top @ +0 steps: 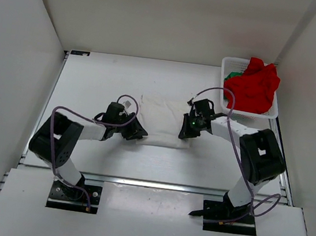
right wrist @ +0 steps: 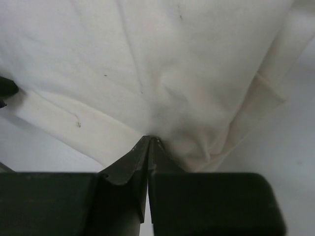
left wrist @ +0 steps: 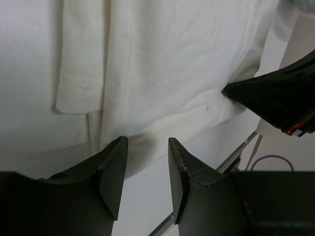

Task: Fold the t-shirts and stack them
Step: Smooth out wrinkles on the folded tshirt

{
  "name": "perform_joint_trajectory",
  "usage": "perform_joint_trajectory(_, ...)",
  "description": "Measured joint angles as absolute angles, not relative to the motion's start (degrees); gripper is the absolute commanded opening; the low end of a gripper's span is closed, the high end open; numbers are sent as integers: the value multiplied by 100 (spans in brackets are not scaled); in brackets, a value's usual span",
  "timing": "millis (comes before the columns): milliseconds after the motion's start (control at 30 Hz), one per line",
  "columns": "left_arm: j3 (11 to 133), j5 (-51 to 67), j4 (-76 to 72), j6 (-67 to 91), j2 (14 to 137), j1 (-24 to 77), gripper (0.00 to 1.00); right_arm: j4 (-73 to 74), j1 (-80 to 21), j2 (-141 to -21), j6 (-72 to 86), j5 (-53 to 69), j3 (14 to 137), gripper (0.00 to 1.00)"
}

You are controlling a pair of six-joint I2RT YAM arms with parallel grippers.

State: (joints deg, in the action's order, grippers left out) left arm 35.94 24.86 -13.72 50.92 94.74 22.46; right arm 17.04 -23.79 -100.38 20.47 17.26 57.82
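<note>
A white t-shirt (top: 163,121) lies folded flat in the middle of the table. My left gripper (top: 138,133) is open at its near left corner. In the left wrist view the gripper (left wrist: 146,142) has the shirt's edge between its fingers and cloth at the tips. My right gripper (top: 184,134) is at the shirt's near right edge. In the right wrist view the gripper (right wrist: 149,139) is shut, and the cloth (right wrist: 162,64) puckers at its tips. A red t-shirt (top: 258,87) is heaped in the basket.
A white basket (top: 229,63) stands at the back right, holding the red shirt and a bit of green cloth (top: 231,76). White walls close in the table on the left, back and right. The right gripper's black body (left wrist: 275,98) shows in the left wrist view.
</note>
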Motion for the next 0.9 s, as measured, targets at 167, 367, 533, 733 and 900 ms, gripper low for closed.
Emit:
perform_joint_trajectory(167,3389,2425,-1033,5131,8654,2390,48,1697,-2300,-9227,2108,1841,5408,2)
perform_joint_trajectory(367,4930,2250,-869,5046,9098,2392,45,1151,-1881,-9463,2169,2134,5944,0)
perform_joint_trajectory(533,6326,2228,-941,5024,10429,2130,43,744,-1708,-10676,2250,2300,6973,0)
perform_joint_trajectory(733,6882,2211,-639,4971,11716,1656,42,746,-1625,-11679,2250,2071,7675,0)
perform_joint_trajectory(900,6862,2421,-773,5030,11839,1396,41,764,-1511,-11758,2285,1903,7620,0)
